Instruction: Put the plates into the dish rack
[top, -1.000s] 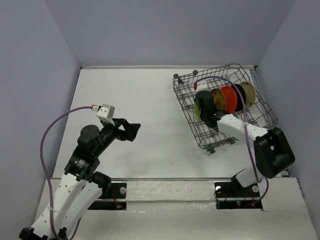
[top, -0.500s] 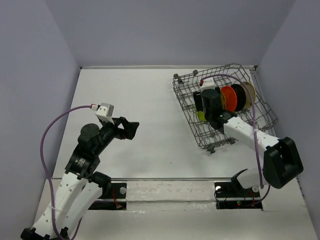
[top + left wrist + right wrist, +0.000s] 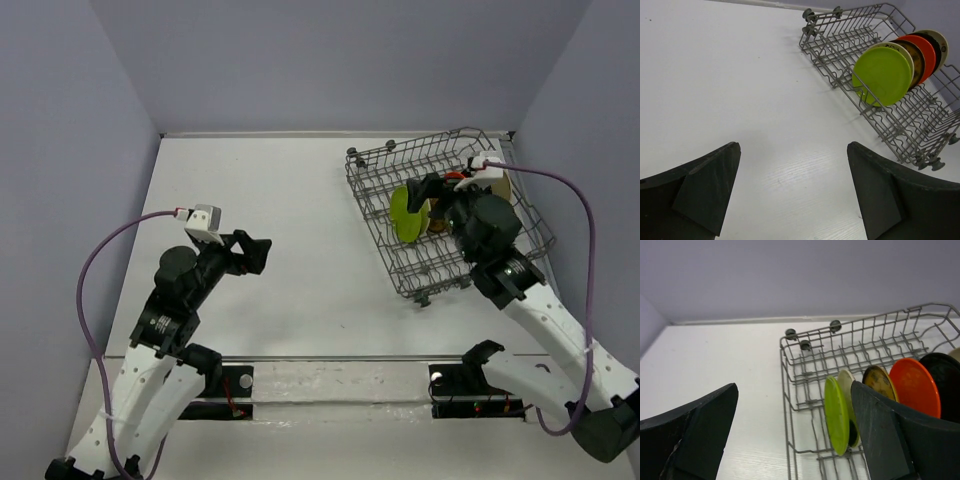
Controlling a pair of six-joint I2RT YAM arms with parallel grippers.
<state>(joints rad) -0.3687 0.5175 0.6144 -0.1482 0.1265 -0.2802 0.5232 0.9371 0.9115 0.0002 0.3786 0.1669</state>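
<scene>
I am holding my right end effector (image 3: 792, 440) wide apart and empty over the dish rack (image 3: 415, 265), near the lime green plate (image 3: 882, 75). My left end effector (image 3: 795, 195) is gaping wide too, gripping nothing, over the white surface (image 3: 280, 190) well apart from the rack. The plates are standing on edge in a row between the tines: lime green, cream (image 3: 846, 382), brown (image 3: 879, 383), orange (image 3: 915, 387), black (image 3: 946, 385), beige.

right claw (image 3: 432, 189) has released the lime green plate (image 3: 405, 213), pulling back.
</scene>
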